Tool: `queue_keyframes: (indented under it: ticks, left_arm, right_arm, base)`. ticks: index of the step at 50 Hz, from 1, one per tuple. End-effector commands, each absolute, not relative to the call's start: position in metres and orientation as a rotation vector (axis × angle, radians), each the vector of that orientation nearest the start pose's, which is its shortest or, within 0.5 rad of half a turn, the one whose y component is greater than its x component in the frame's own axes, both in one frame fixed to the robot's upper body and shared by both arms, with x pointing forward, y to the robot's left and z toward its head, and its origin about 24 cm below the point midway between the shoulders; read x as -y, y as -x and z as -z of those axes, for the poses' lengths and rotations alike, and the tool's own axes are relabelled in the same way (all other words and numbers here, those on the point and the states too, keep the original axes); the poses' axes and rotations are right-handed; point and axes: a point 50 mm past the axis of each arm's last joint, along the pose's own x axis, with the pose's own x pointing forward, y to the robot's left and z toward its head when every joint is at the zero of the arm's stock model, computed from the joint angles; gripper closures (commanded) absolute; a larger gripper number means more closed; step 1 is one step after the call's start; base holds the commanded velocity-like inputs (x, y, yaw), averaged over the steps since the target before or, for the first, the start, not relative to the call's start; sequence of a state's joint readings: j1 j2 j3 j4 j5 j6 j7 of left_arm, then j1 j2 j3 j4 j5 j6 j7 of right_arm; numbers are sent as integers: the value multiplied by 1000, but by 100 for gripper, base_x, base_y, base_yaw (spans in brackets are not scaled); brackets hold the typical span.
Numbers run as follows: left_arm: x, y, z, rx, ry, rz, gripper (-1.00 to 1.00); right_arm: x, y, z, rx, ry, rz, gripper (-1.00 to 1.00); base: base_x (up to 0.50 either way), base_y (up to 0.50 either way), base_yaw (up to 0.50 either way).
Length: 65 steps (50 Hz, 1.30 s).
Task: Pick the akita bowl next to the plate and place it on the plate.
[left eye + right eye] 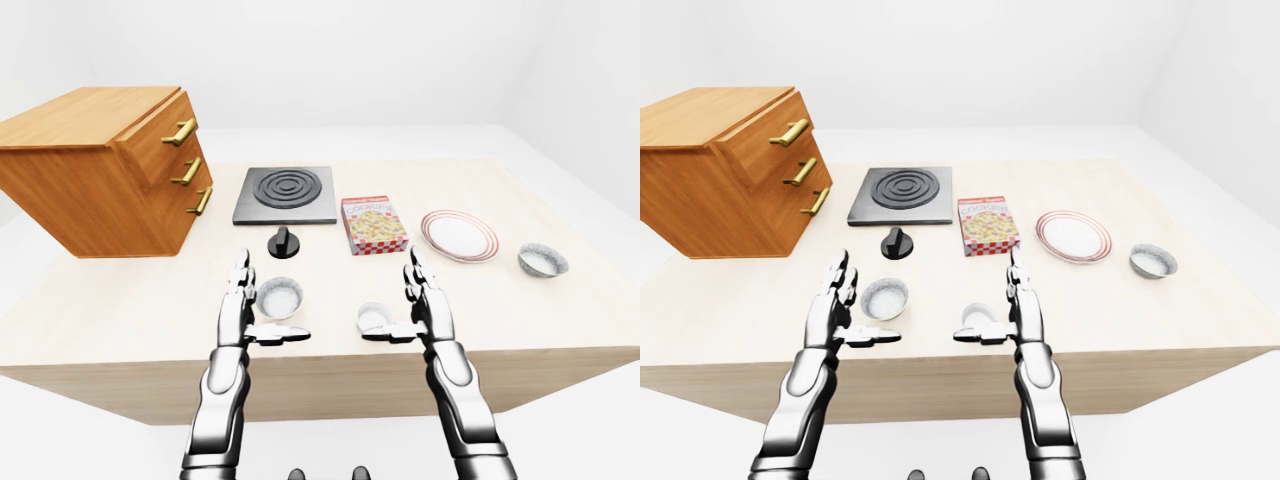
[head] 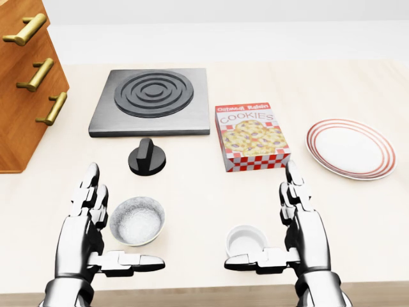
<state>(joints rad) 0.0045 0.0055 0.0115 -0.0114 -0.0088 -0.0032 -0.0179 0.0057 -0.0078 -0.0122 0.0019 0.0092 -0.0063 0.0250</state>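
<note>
Worktop (image 1: 130,310) of pale wood fills the left-eye view, carrying a wooden drawer cabinet (image 1: 100,170) at the left, a dark stove plate (image 1: 286,194) with a black knob (image 1: 284,243) below it, and a cookie box (image 1: 373,224) to the right. Further right lies the red-rimmed plate (image 1: 459,235), and just beside it on its right, apart from it, sits the akita bowl (image 1: 542,261), upright and untouched. Both hands hover low in this view, well apart from that bowl. In the head view the left hand (image 2: 86,233) stands with its fingers (image 2: 131,261) spread apart, flanking a second bowl (image 2: 137,220) without closing on it; whether the thumb touches its rim is hard to tell. The right hand (image 2: 303,230) is likewise spread, its thumb reaching across the front of a small white cup (image 2: 246,241). Only the plate shows at the right edge here; the akita bowl falls outside the picture. The right-eye view repeats the same layout, with plate and akita bowl side by side at the right.
</note>
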Motion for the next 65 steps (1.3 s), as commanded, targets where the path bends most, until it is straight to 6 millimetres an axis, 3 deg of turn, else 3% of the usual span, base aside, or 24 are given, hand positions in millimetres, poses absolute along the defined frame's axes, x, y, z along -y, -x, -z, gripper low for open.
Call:
queue_keyframes:
  ticks: [1,21,65]
  left_arm:
    - [-158,-251,-46,31,15,13,-100]
    - [-156,-250,-43,26,-9,12,-100]
    - [-156,-250,-42,14,-5,20,-100]
  right_arm:
    - [158,-250,-38,-3,-9,-34,-100]
    - [157,-246,-41,-8,-46,-50,-100]
    - [158,-248,-48,-12,-84,-43,-100]
  base:
    - [0,0,0]
    - [0,0,0]
    - [-1,-18,0]
